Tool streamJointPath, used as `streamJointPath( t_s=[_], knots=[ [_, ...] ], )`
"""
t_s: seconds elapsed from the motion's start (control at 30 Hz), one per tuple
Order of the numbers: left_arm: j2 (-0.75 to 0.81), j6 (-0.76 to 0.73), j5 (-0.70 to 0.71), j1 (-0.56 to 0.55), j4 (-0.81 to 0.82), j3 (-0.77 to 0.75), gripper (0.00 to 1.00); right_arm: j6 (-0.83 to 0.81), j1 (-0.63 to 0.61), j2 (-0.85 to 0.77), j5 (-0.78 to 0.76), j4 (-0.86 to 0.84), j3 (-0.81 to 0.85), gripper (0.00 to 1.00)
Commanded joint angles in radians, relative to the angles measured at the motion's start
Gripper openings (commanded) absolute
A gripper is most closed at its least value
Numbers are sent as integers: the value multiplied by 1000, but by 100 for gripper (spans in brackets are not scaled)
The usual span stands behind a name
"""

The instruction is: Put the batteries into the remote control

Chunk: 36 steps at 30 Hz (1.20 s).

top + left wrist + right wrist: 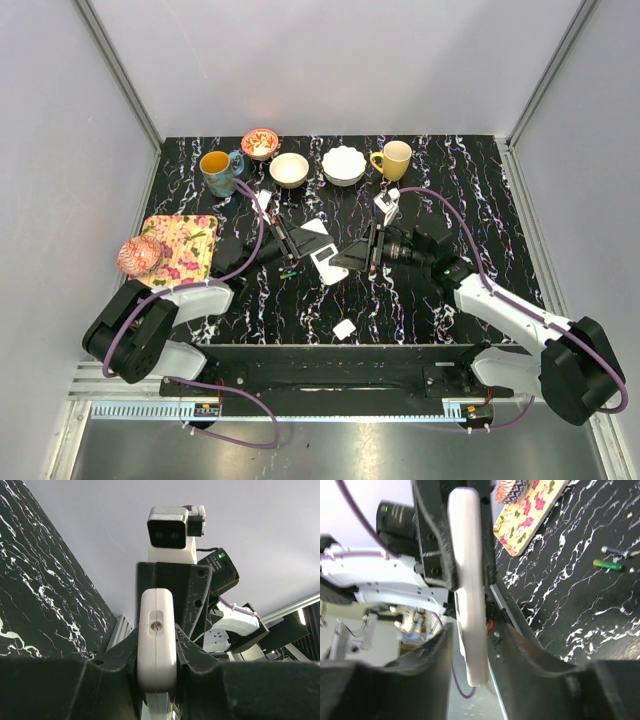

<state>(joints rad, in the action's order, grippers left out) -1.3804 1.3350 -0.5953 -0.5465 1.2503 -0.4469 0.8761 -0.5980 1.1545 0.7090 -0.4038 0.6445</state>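
The remote control (156, 640) hangs over the table (450, 200), clamped edgewise in the left end effector (293, 246), with the right end effector (366, 256) loosely apart around it; judged light, stiff and slick, best pinched across its long edges.

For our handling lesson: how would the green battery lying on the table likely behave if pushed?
The green battery looks cylindrical and lies on its side, so it would probably roll. The table looks smooth, so little may stop it.
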Motion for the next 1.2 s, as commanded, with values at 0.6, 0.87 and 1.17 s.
streamJointPath(
  t_s=[0.6, 0.87, 1.17],
  knots=[
    [570, -349, 375, 83, -664, 140, 0, -281, 83, -11, -773, 754, 173, 96],
    [667, -364, 359, 53, -917, 88, 0, -385, 43, 275, -1226, 945, 469, 100],
    [685, -413, 356, 37, -1098, -1, 0, -425, 121, 364, -860, 792, 546, 100]
  ],
)
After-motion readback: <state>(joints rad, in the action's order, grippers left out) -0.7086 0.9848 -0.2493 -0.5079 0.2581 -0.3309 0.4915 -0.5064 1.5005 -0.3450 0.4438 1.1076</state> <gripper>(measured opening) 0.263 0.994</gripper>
